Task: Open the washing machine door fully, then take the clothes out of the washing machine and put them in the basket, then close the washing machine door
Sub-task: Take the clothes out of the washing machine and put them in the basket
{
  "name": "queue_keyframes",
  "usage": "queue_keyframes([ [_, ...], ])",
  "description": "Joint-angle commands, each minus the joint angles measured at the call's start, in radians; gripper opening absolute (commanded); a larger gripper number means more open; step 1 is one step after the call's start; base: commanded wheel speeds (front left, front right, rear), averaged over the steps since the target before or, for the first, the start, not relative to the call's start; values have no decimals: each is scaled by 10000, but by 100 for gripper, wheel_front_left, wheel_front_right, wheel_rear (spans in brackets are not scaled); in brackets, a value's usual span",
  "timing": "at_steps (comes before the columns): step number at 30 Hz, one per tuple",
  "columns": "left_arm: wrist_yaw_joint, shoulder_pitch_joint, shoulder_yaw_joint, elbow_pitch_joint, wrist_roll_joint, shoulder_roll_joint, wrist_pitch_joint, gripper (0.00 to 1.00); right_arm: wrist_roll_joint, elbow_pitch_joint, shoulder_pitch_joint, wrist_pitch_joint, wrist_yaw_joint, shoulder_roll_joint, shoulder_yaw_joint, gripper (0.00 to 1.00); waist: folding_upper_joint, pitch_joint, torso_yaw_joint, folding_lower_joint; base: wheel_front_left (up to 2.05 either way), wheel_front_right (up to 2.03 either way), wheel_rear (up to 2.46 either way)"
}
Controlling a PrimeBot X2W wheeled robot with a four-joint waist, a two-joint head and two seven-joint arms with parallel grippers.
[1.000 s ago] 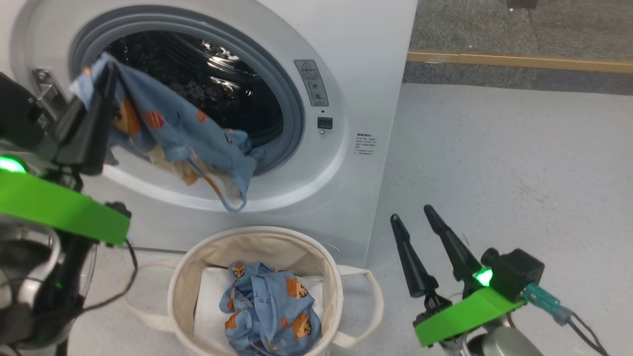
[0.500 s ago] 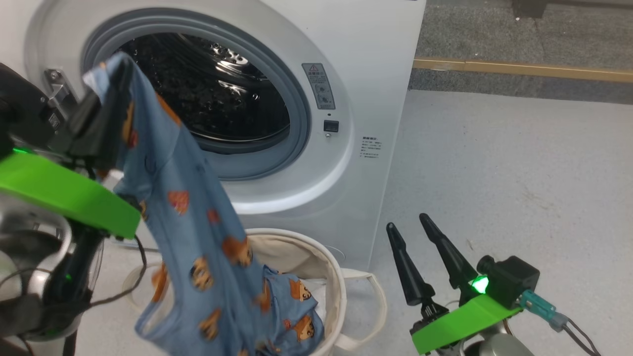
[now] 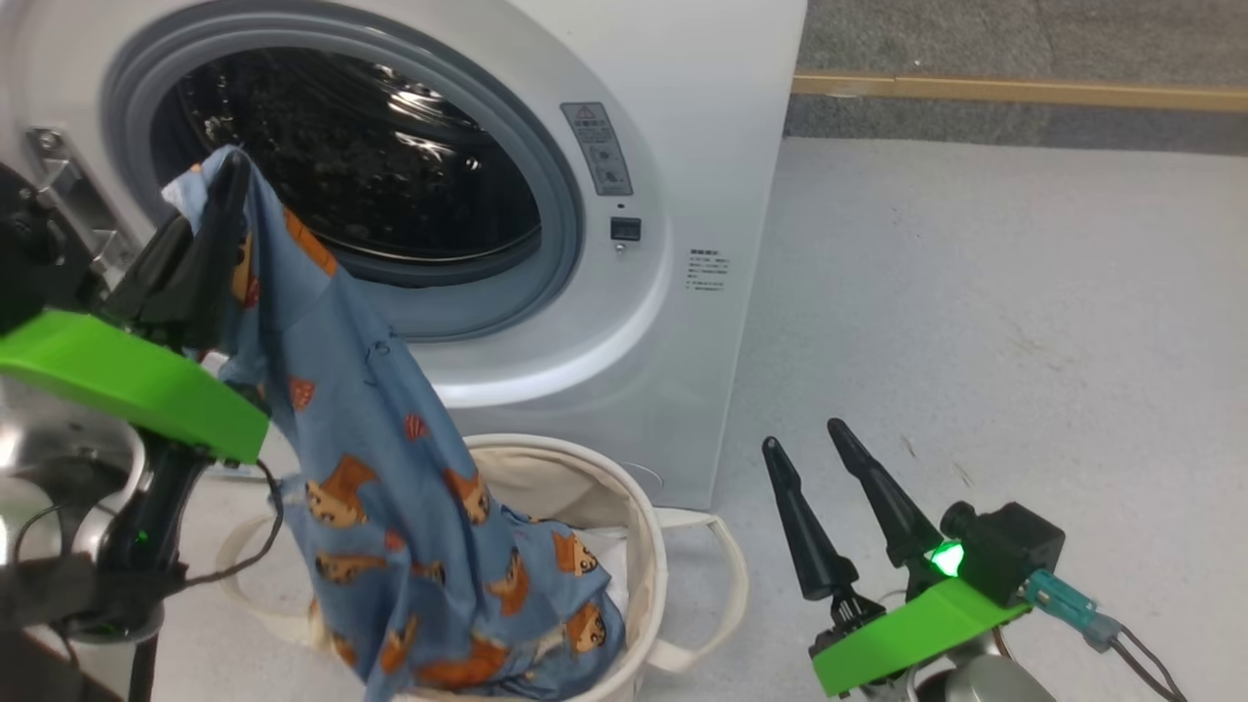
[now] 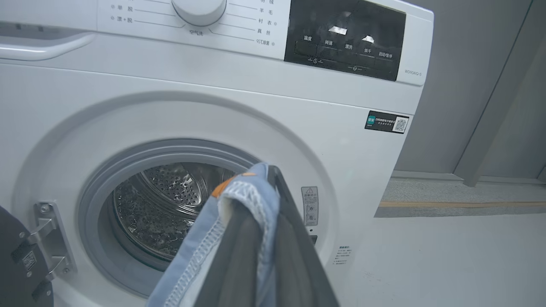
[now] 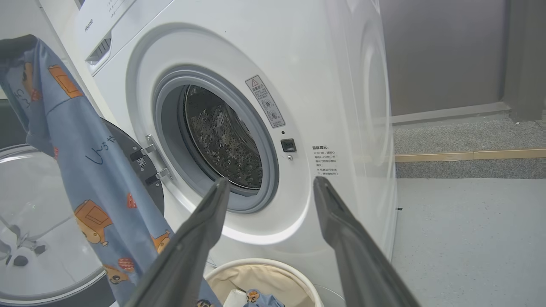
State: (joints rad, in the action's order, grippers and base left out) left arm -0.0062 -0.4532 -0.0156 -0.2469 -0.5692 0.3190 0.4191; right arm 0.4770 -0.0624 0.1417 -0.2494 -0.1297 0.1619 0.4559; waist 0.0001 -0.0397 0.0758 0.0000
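My left gripper (image 3: 219, 210) is shut on the top edge of a light blue bear-print garment (image 3: 370, 458) of the clothes, in front of the washing machine (image 3: 682, 146) opening. The garment hangs down and its lower end lies in the cream basket (image 3: 639, 546), on more bear-print fabric (image 3: 575, 624). In the left wrist view the cloth (image 4: 239, 200) drapes over my shut fingers (image 4: 290, 238). The washing machine door (image 5: 128, 149) stands swung open at the left. My right gripper (image 3: 802, 435) is open and holds nothing, low on the right beside the basket.
The perforated steel drum (image 3: 361, 166) shows behind the grey gasket (image 3: 556, 224). The door hinge (image 3: 58, 185) sits left of the opening. Pale floor (image 3: 1024, 322) stretches right of the machine, bounded by a wooden strip (image 3: 1024, 93) at the back.
The garment has come out of the drum opening; it draped over the gasket before and now hangs free from my left gripper into the basket. The right gripper stays put.
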Motion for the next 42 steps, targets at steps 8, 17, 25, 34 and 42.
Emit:
queue_keyframes([
  [8,-603,253,-347,2327,409,9,-1165,0,-52,264,602,-124,-10,97,135,100,-1,-468,-543,0,0,0,0],
  [17,-1152,263,-1439,6417,982,-287,-4138,0,-235,386,895,-124,-10,464,12,100,-1,-1243,-1313,0,0,0,0],
  [25,-1235,-431,-1863,9474,591,-715,-6229,0,-391,636,1078,-55,-10,603,-132,100,-1,-2062,-1923,0,0,0,0],
  [34,-1242,-1614,-2383,13006,-962,-1536,-6632,0,-673,1111,1313,80,-10,673,-382,100,-1,-3250,-2584,0,0,0,0],
  [42,-1243,-1922,-2956,13746,-1771,-1918,-6738,21,-760,1090,1374,43,-10,538,-460,100,-1,-3420,-2880,0,0,0,0],
])
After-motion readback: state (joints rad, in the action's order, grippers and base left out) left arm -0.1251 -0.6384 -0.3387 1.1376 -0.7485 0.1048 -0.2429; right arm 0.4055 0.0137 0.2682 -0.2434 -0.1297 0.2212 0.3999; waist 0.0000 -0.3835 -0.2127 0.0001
